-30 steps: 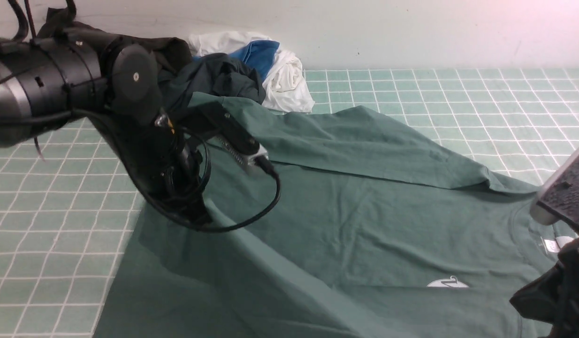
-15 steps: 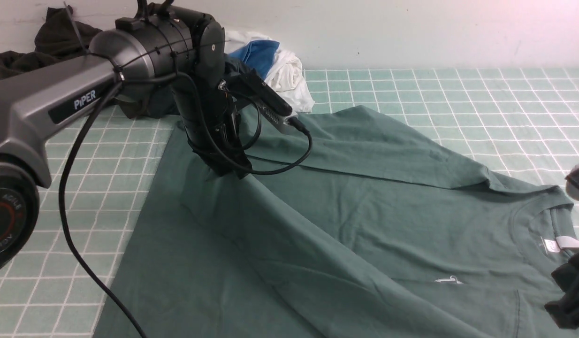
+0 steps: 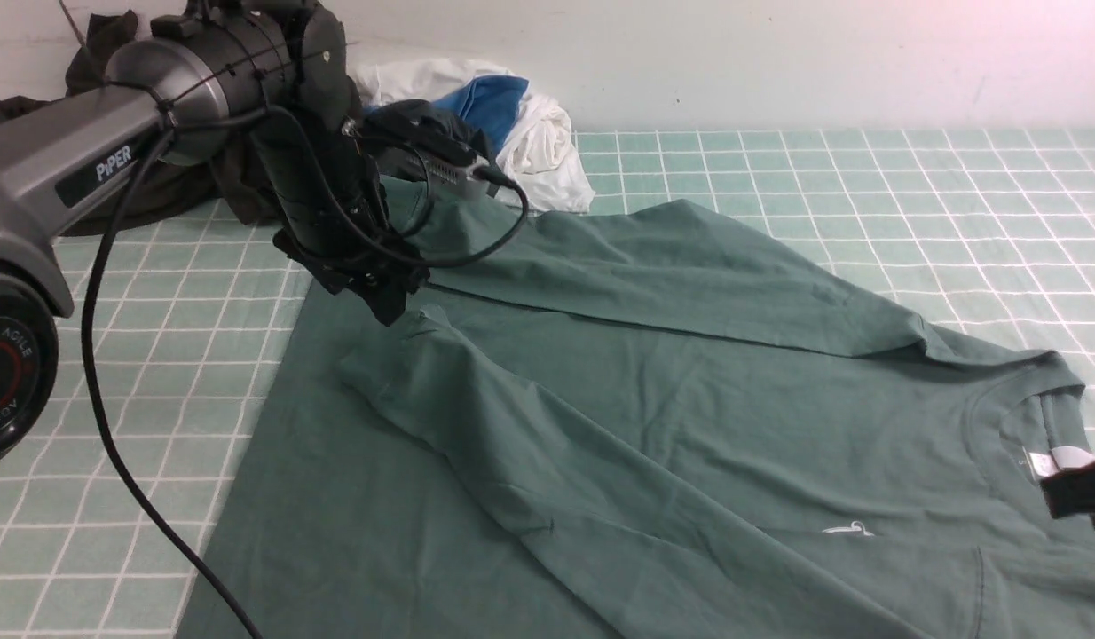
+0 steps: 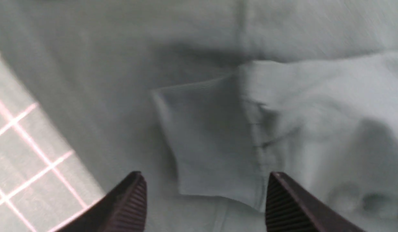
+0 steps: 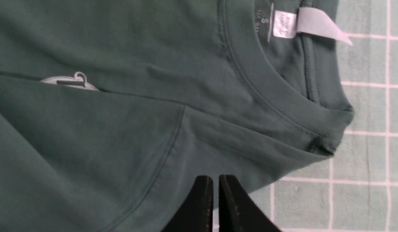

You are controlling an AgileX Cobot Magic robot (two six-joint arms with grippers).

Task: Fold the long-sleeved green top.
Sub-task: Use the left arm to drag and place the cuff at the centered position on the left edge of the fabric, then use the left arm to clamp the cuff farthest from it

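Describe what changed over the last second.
The left end effector dragged the sleeve away from the robot, across the green top, then let it go; it now hovers open over the cuff. The right end effector drew back rightward, shut. The clothes pile stayed put.

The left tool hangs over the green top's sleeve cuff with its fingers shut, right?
No. The left tool hangs over the sleeve cuff of the green top, but its fingers are spread open, as the left wrist view shows.
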